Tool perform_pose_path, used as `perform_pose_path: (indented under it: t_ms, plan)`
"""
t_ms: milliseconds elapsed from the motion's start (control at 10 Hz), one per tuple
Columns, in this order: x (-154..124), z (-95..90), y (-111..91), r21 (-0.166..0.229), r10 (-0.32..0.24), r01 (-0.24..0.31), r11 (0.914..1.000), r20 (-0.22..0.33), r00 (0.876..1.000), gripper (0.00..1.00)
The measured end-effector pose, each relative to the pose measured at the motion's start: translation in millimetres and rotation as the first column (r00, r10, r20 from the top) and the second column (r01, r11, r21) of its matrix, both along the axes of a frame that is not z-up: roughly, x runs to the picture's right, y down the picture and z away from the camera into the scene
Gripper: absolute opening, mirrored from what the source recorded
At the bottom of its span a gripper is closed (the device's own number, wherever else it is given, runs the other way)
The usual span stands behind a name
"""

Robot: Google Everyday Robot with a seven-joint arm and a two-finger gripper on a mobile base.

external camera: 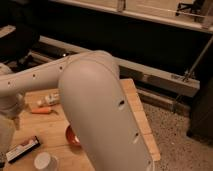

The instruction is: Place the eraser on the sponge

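The robot's white arm (100, 115) filled the middle of the view. Its thick upper link rose over the wooden table (132, 107), and a slimmer link with a row of small holes ran off toward the table's left edge, where it turned downward. The end effector was out of view past that lower-left bend, so I could not tell whether it was clenched, released or grasping anything. The eraser (22, 149), a dark flat bar with a red and white label, lay flat near the table's near-left corner, angled to the edges and touching nothing. Just beside it, at the near edge, stood a white cup (44, 161). A red bowl (71, 136) sat further toward the table's middle, half hidden behind the arm. Nearer the far edge on the left lay a small orange carrot-like piece (42, 110), and just beyond it a small pale bottle (50, 99) lay on its side. The sponge did not show, since the arm covered much of the table's middle. Speckled floor (170, 135) lay off the right edge, and a long metal rail (160, 82) ran behind the far edge.
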State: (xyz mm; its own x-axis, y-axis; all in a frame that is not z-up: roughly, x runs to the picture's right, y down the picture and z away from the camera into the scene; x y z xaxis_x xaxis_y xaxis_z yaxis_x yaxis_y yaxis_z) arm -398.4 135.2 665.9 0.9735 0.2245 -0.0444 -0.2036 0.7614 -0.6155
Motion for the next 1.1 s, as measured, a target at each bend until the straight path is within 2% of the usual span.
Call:
perform_pose_path:
  t_ms: [200, 500, 1100]
  plan:
    - [-18, 8.7, 17, 0.032, -0.03, 0.029, 0.9991, 0.019, 0.999, 0.65]
    - [-24, 11.7, 39, 0.048, 0.016, -0.015, 0.9987, -0.025, 1.0, 0.65]
    - [-25, 13.0, 40, 0.057, 0.016, -0.014, 0.9983, -0.023, 1.0, 0.65]
